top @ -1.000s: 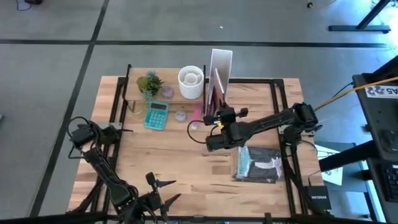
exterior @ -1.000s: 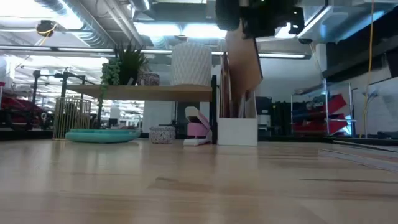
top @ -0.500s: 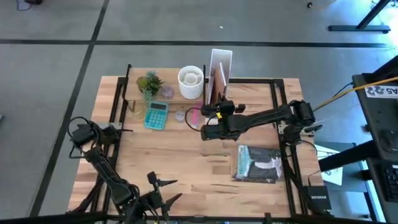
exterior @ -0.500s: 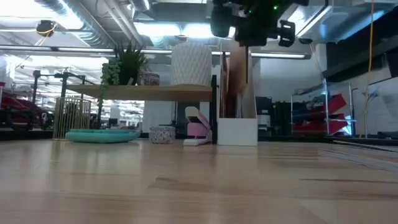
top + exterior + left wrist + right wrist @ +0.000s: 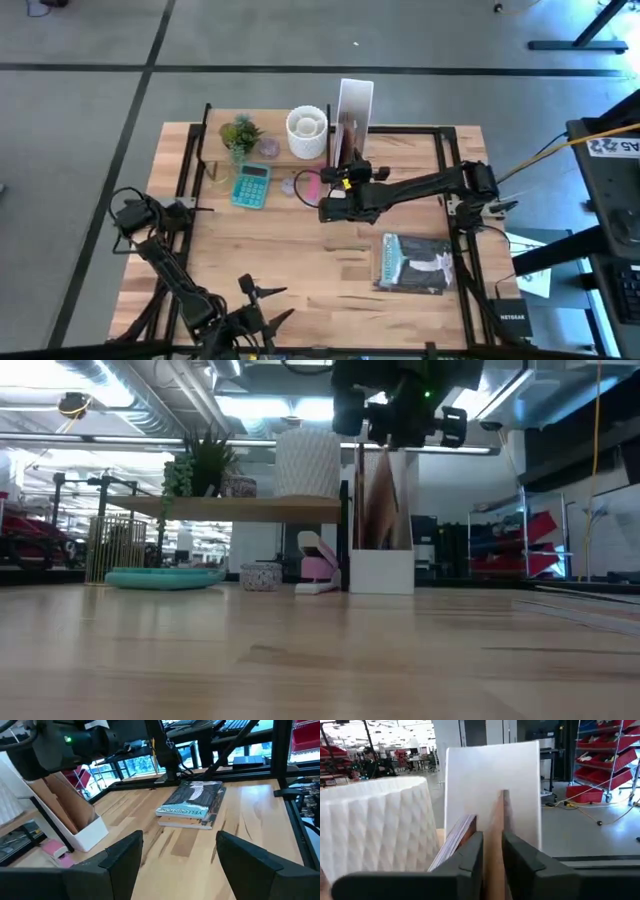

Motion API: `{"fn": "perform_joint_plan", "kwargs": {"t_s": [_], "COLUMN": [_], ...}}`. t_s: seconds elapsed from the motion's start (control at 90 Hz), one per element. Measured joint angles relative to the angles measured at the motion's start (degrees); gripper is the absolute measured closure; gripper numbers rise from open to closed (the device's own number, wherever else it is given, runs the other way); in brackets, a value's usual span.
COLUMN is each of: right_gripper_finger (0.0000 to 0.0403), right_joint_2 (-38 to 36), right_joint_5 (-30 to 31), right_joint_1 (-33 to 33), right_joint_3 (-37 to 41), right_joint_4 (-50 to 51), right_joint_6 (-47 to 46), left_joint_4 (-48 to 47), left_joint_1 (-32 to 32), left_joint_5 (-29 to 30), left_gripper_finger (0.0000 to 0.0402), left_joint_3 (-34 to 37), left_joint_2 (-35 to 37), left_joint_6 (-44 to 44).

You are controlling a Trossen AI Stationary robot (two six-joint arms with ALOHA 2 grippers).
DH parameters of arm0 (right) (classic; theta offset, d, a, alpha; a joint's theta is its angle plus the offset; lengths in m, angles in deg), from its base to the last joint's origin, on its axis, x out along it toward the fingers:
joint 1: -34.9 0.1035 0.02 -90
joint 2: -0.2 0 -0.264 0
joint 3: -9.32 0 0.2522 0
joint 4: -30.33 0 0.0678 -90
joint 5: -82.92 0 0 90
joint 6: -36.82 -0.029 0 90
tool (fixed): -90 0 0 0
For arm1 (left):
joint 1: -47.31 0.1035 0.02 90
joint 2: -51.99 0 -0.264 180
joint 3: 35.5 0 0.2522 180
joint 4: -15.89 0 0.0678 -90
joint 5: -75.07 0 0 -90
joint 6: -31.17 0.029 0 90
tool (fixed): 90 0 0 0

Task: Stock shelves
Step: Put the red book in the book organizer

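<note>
Overhead, the right gripper [image 5: 341,170] reaches across the table [image 5: 300,265] to the white file box [image 5: 356,100] at the far edge, its fingers [image 5: 470,857] pressed together on a thin brown folder [image 5: 496,827] that stands upright in the box beside other papers. Seen from table height, the folder [image 5: 385,500] hangs below the gripper, inside the box [image 5: 381,568]. The shelf [image 5: 245,508] stands just left of the box at the back of the table, carrying a small plant [image 5: 240,133] and a ribbed white pot [image 5: 307,132]; beneath and in front of it lie a teal calculator [image 5: 251,186] and a pink stapler [image 5: 309,186]. A book [image 5: 416,264] lies flat on the right side of the table. The left gripper [image 5: 262,297] waits at the near edge, its fingers [image 5: 122,857] spread apart and holding nothing.
</note>
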Motion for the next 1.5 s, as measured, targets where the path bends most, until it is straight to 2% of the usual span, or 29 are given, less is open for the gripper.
{"fn": "perform_joint_plan", "kwargs": {"t_s": [0.178,0.322,0.511,0.722,0.822,0.956,1.156,1.3,1.5], "right_gripper_finger": [0.0335,0.0313,0.0281,0.0272,0.0272,0.0272,0.0272,0.0272,0.0272], "right_joint_2": [1.1,0.9,0.6,0.6,0.6,-0.2,-0.3,-0.3,-0.3], "right_joint_5": [0.0,0.0,0.1,0.0,-0.9,-5.5,-14.2,-20.2,-28.7], "right_joint_1": [-0.8,-0.1,5.4,18.5,21.1,17.2,5.3,-1.3,-6.2], "right_joint_3": [0.1,-0.1,-4.6,-8.3,-8.4,-8.4,-9.9,-10.1,-10.1], "right_joint_4": [0.5,1.7,16.5,36.4,39.5,39.4,36.0,26.4,10.0], "right_joint_6": [0.4,0.8,1.2,4.3,1.9,-3.0,-4.2,7.4,27.4], "left_joint_4": [0.1,0.1,0.0,0.2,0.1,0.1,0.0,0.0,-0.1], "left_joint_1": [0.5,0.6,0.6,0.6,0.6,1.1,1.1,1.1,1.1], "left_joint_5": [-1.6,-1.9,-1.9,-1.9,-1.9,-1.9,-1.9,-2.2,-3.0], "left_gripper_finger": [0.0167,0.0167,0.0167,0.0167,0.0167,0.0167,0.0167,0.0167,0.0167], "left_joint_3": [0.0,0.0,0.0,0.0,0.0,0.0,0.0,0.0,0.0], "left_joint_2": [0.0,0.0,0.0,0.0,0.0,0.0,0.0,0.0,0.1], "left_joint_6": [-0.1,0.0,0.0,-0.1,0.1,0.2,0.2,1.0,0.0]}}
